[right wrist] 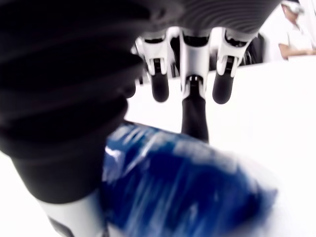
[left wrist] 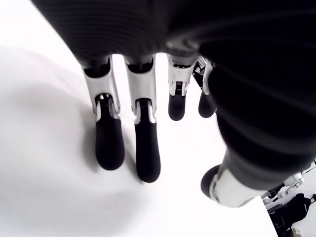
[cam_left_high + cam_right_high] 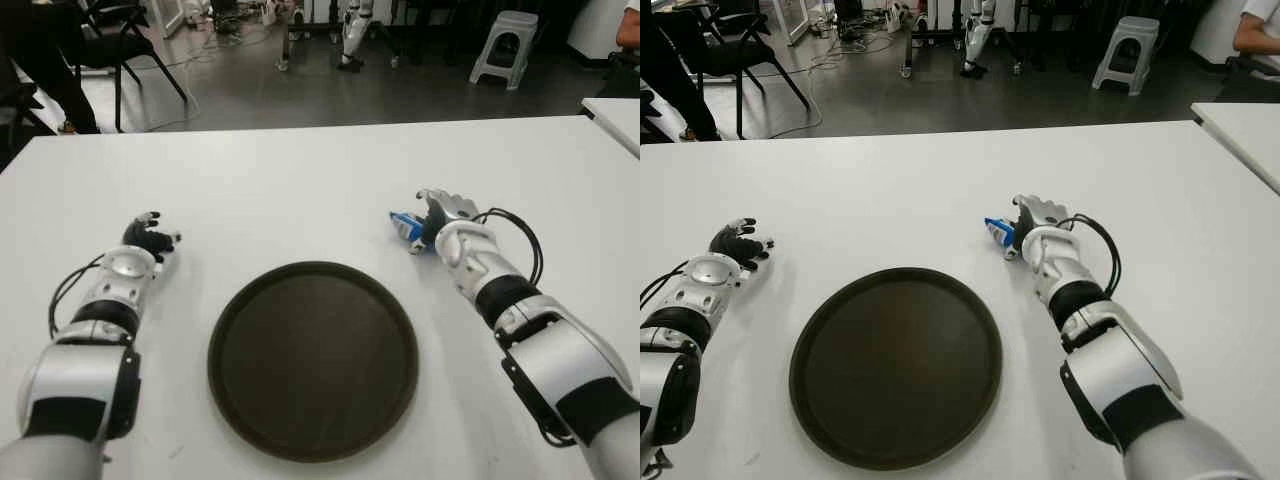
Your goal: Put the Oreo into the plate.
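Observation:
The Oreo is a small blue packet lying on the white table, just beyond the right rim of the round dark plate. My right hand is over the packet's right end. In the right wrist view the packet lies under the palm beside the thumb, while the fingers reach out straight past it and are not closed around it. My left hand shows to the left of the plate, its fingers relaxed and holding nothing. The plate holds nothing.
Beyond the table's far edge are a dark floor, black chairs at the left and a grey stool at the right. A second white table stands at the far right, with a person seated behind it.

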Available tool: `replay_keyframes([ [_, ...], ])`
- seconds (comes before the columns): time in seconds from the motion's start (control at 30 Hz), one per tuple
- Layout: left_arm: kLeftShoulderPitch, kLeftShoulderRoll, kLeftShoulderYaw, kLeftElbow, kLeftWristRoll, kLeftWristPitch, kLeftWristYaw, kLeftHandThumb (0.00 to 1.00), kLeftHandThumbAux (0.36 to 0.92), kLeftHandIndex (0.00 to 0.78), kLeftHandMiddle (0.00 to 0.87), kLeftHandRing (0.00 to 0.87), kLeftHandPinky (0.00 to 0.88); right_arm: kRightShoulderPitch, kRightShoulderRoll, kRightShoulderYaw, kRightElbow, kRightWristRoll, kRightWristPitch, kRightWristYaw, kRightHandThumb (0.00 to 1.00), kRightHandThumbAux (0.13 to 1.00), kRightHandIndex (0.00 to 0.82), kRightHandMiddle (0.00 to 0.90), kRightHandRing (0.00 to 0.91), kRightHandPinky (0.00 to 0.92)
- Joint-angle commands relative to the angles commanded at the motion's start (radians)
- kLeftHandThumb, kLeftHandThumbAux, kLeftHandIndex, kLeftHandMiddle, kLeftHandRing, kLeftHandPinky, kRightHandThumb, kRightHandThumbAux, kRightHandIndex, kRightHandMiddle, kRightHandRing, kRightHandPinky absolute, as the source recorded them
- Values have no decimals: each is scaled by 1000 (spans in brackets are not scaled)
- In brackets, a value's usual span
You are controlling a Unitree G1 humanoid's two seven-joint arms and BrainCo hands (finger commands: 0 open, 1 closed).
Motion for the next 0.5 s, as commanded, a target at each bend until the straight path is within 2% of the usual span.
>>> replay_keyframes([
  [0.07,0,0,3,0,-3,0,0,221,757,92,131,157,172,1,2,-8,3,10,-3,-16,4,927,348,465,498,527],
  [0.1,0,-1,5,0,-5,0,-1,232,756,95,133,159,175,1,3,-11,4,15,-4,-22,33,927,410,537,568,590],
  [0.27,1,-2,19,0,-18,-6,-10,250,766,100,128,158,173,1,8,-34,5,42,-11,-44,129,912,597,698,715,718],
  [0.37,2,-1,19,0,-16,-9,-11,235,781,109,130,160,175,-1,12,-42,5,58,-8,-48,124,908,655,740,750,737],
  [0.5,2,-1,13,0,-8,-9,-8,211,792,105,134,160,160,-2,15,-46,6,67,-7,-51,96,908,678,760,766,747],
])
